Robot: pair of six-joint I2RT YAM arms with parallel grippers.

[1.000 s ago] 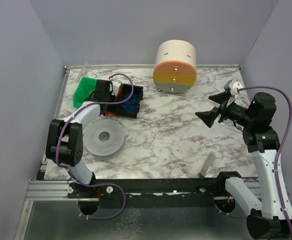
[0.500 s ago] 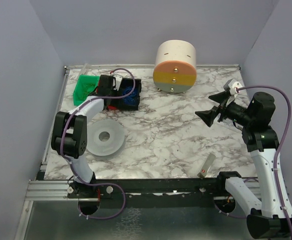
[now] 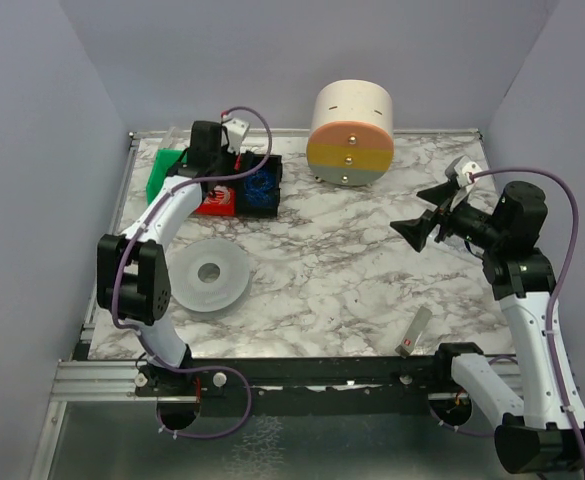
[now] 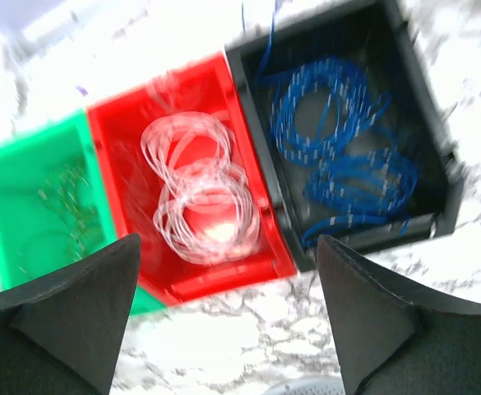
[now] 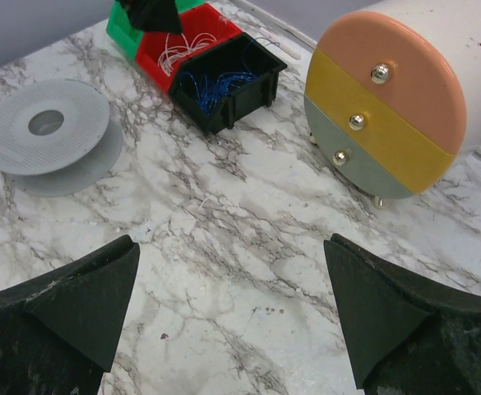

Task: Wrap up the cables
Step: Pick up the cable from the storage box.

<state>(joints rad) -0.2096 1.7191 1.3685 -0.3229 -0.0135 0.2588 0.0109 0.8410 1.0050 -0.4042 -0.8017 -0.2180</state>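
A faint, hair-thin dark cable (image 4: pixel 69 206) lies squiggled in the green bin (image 4: pixel 26 214), blurred in the left wrist view. I cannot make it out in the top view. My left gripper (image 3: pixel 206 158) hovers over the row of bins at the back left, open and empty (image 4: pixel 227 239), with the red bin (image 4: pixel 182 263) below the jaws. My right gripper (image 3: pixel 418 212) is open and empty (image 5: pixel 229 243), held in the air over the right side of the table, far from the bins. A grey spool (image 3: pixel 209 274) lies flat at front left and also shows in the right wrist view (image 5: pixel 47 132).
The red bin (image 3: pixel 215 202) holds white wire coils (image 4: pixel 199 197) and the black bin (image 3: pixel 260 185) holds blue coils (image 4: pixel 339 140). A cylinder with a pink, yellow and grey face (image 3: pixel 350 130) stands at the back. A small grey stick (image 3: pixel 417 330) lies at front right.
My left gripper has swung from over the bins toward the back edge and turned. The bin row now sits straighter and slightly farther back. The right arm has barely moved.
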